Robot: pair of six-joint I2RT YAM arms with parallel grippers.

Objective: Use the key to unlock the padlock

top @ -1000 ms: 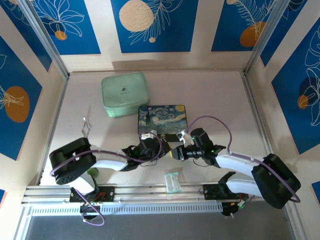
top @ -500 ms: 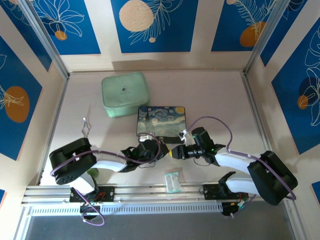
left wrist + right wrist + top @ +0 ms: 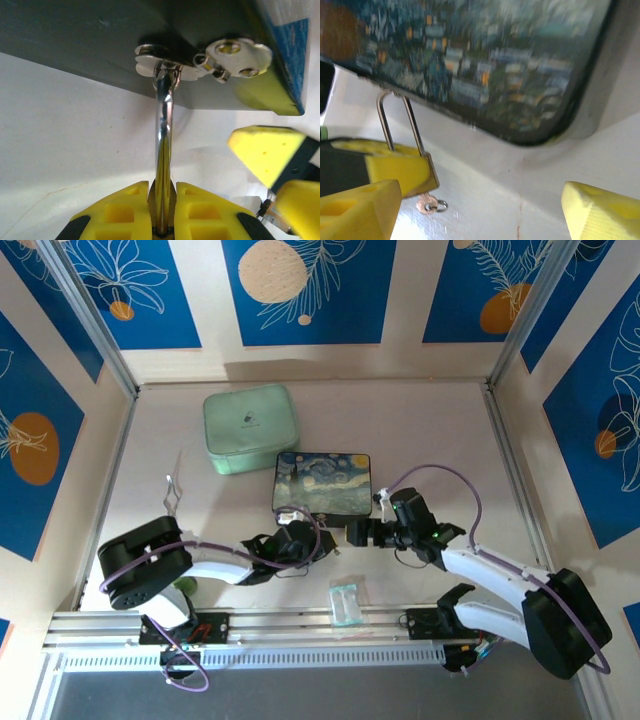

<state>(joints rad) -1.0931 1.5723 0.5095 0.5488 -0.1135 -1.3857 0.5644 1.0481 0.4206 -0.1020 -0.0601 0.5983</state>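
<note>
One brass padlock (image 3: 433,174), silver shackle (image 3: 413,125), key (image 3: 426,204) below.

From above, soft even overhead light covers the pale pinkish tabletop (image 3: 440,440), and the rounded mint-green zip case (image 3: 250,428) casts only a faint shadow. In the left wrist view a bright glare streak runs along the thin silver padlock shackle (image 3: 164,150) against the shaded grey side of the rectangular painted box (image 3: 100,45). The right wrist view is blurred across the box's blue painted lid (image 3: 485,60), and the yellow foam pads (image 3: 355,207) of the right gripper (image 3: 480,192) are out of focus.
</note>
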